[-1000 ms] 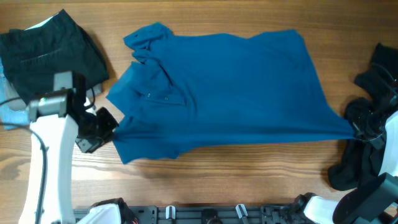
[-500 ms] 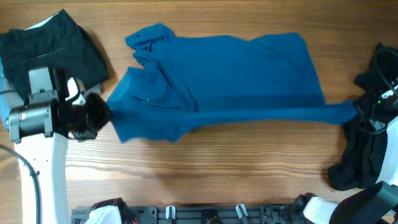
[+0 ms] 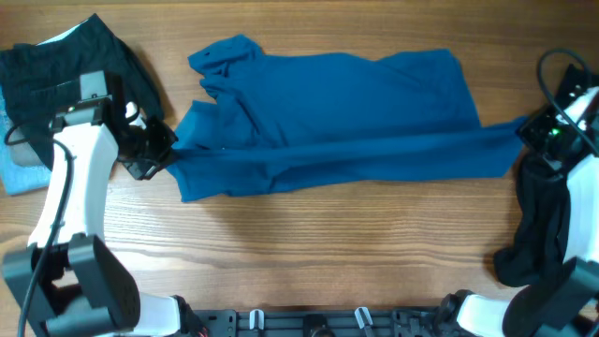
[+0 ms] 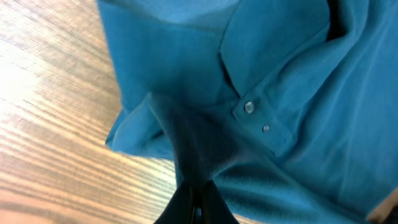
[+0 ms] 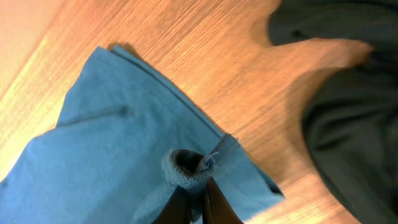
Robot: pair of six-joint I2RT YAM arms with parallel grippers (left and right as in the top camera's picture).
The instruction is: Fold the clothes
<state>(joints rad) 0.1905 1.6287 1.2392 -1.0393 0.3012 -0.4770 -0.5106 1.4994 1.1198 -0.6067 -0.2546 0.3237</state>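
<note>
One blue polo shirt (image 3: 356,94) lies across the middle of the table (image 3: 328,243), its 6 o'clock edge doubled over into a long band. The left pincer (image 3: 165,155), at 9 o'clock, pinches the band's collar-side corner. The right pincer (image 3: 522,134), at 3 o'clock, pinches the hem corner. Bare wood runs wide along 6 o'clock. Two dark pieces flank it: a black folded garment (image 3: 65,65) at 10 o'clock and a black crumpled garment (image 3: 538,225) at 4 o'clock.
</note>
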